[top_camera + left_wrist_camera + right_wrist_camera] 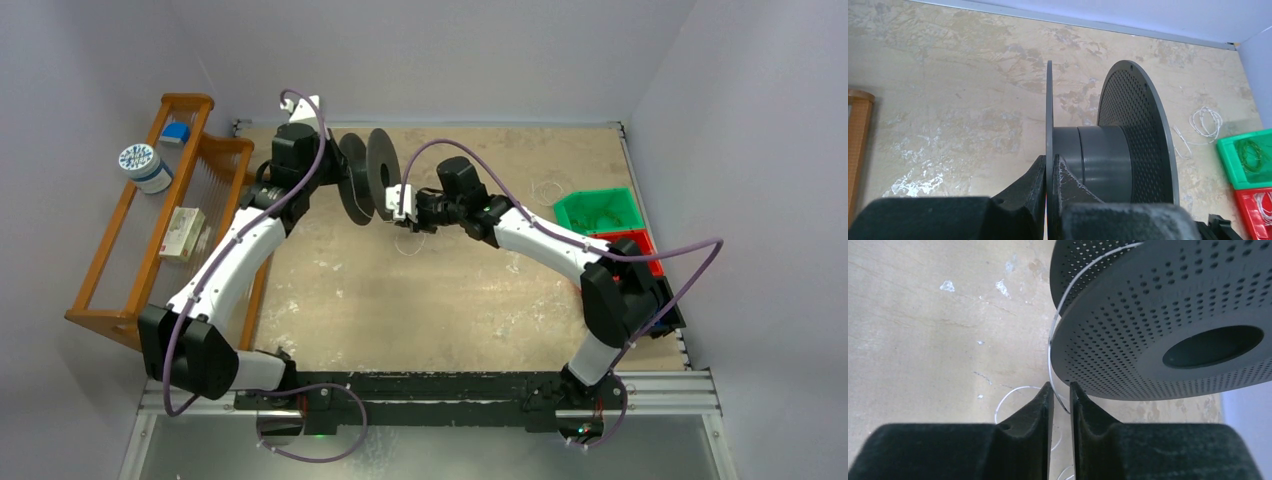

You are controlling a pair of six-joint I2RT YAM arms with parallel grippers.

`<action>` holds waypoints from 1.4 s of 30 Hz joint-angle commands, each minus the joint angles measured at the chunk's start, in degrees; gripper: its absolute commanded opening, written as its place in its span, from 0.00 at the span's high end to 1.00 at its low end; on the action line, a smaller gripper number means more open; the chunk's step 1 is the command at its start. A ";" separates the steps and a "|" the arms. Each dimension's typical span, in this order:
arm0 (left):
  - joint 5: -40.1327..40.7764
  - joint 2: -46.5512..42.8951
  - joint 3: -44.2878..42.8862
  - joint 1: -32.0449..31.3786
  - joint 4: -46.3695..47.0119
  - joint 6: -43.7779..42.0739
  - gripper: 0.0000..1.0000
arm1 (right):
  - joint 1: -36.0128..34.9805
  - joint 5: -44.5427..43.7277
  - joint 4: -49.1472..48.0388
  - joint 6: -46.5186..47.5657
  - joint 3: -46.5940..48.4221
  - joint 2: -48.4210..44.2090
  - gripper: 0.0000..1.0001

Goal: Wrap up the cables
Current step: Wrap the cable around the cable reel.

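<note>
A dark grey perforated spool (365, 178) is held up off the table. My left gripper (1050, 157) is shut on its thin near flange (1049, 100), one finger on each side. A thin whitish cable (1050, 347) comes off the spool's rim and drops between the fingers of my right gripper (1061, 386). Those jaws stand a narrow gap apart, much wider than the wire. More of the cable curls in a loop (1003, 400) on the table below. In the top view my right gripper (400, 200) is just right of the spool.
A loose whitish wire coil (1205, 122) lies at the back right of the table. A green bin (598, 210) and a red bin (630, 250) stand at the right edge. A wooden rack (150, 240) holding a white tub (145, 165) stands on the left.
</note>
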State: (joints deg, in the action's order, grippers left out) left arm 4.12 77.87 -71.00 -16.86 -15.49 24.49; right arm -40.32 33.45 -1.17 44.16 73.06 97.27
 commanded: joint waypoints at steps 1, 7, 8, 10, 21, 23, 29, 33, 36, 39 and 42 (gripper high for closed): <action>-3.75 -4.52 -2.04 1.19 6.33 1.81 1.00 | 0.21 -2.48 -4.84 -3.94 -1.06 -1.67 0.82; -8.51 -6.32 -4.08 2.66 6.74 3.79 1.00 | 0.41 -4.72 -7.83 -9.04 -1.73 -0.03 0.75; -9.29 -6.51 -4.51 2.88 6.64 4.23 1.00 | 0.59 -4.45 -8.06 -9.38 -1.71 0.20 0.73; -11.15 -6.74 -5.41 3.33 6.54 5.20 1.00 | 1.04 -3.87 -8.88 -10.70 -1.78 0.58 0.70; -18.07 -7.84 -7.88 6.52 6.78 9.96 1.00 | 8.27 2.65 -15.73 -21.68 -4.30 -1.04 0.78; -19.81 -7.78 -7.56 6.87 7.39 10.78 1.00 | 9.06 3.67 -17.18 -23.42 -4.69 -1.72 0.78; -22.64 -8.26 -6.32 7.75 9.78 12.75 1.00 | 10.50 10.69 -17.06 -24.14 -4.90 -2.81 0.48; -22.43 -7.81 -7.84 8.37 9.80 12.76 1.00 | 10.61 14.00 -3.88 -8.29 -1.78 -1.62 0.36; -22.46 -7.49 -9.11 8.51 9.77 12.82 1.00 | 10.54 14.32 4.09 2.60 -0.53 -0.33 0.31; -22.39 -7.20 -9.50 8.51 10.09 13.04 1.00 | 10.22 17.30 9.33 7.92 0.54 1.21 0.27; -21.81 -7.20 -9.30 8.55 10.44 12.97 1.00 | 9.55 17.76 12.24 10.15 1.45 2.29 0.26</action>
State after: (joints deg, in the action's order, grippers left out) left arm -16.88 71.88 -76.82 -8.73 -11.60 35.40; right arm -29.98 47.27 2.63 45.47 71.50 98.17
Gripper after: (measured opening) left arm 0.028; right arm 0.736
